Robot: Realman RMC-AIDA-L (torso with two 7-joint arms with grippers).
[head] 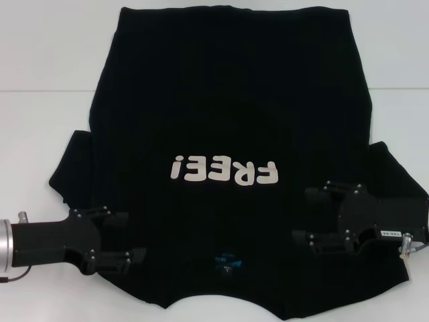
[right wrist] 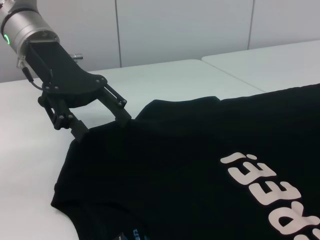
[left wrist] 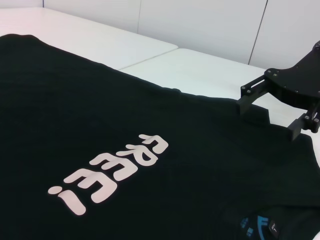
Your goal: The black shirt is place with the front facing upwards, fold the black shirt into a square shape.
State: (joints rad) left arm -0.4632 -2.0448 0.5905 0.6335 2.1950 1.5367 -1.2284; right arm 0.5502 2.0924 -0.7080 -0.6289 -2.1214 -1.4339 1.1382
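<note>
Now both grippers are working the black shirt (head: 228, 100) at the desk's (head: 40, 54) near edge. Left gripper (head: 131, 251) and right gripper (head: 305, 215) are hovering at the shoulders, jaws spread, probably lining up the first fold.

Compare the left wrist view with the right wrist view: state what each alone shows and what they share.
Only the left wrist view shows the right gripper, open at the far shoulder. Only the right wrist view shows the left gripper, open at the other shoulder, and its silver wrist. Both show the black cloth T-shirt, its white "FREE!" lettering and the white table.
</note>
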